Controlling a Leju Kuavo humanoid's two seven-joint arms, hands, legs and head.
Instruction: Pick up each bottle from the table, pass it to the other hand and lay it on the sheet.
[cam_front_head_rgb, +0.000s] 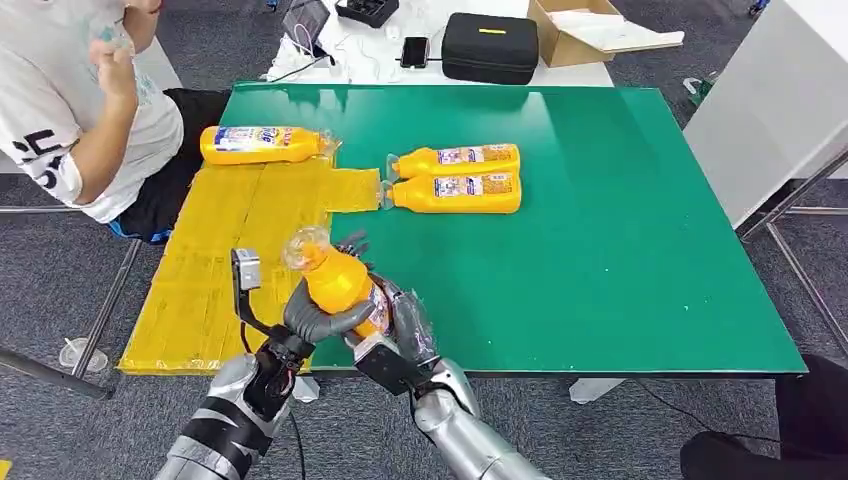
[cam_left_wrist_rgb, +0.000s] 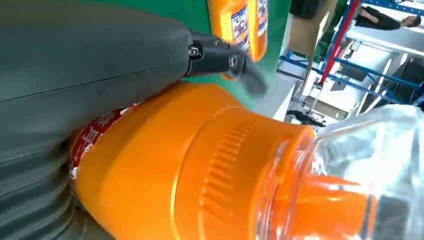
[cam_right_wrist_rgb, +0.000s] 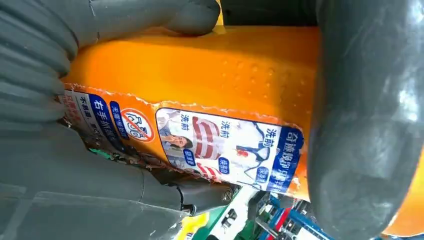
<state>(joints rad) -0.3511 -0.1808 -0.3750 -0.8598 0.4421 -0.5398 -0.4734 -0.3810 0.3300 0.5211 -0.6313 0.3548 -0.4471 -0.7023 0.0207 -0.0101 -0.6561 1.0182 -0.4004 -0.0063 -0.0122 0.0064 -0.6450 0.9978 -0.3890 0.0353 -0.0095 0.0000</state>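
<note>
Bottle (cam_front_head_rgb: 338, 282), orange with a clear cap, sits upright between our two robot hands, just off the near edge of the surface (cam_front_head_rgb: 640, 250). Our left robot hand (cam_front_head_rgb: 318, 318) wraps its body from the sheet side, and our right robot hand (cam_front_head_rgb: 402, 325) presses against its label side, so both hold it mid-handover. We judge the risk is a slip: if the right lets go before the left grips firmly, the smooth bottle could drop to the floor. Ahead of the hands, one bottle (cam_front_head_rgb: 262, 144) lies on the yellow sheet (cam_front_head_rgb: 235, 240); two bottles (cam_front_head_rgb: 456, 178) wait on the green. The bottle's contents are hidden.
</note>
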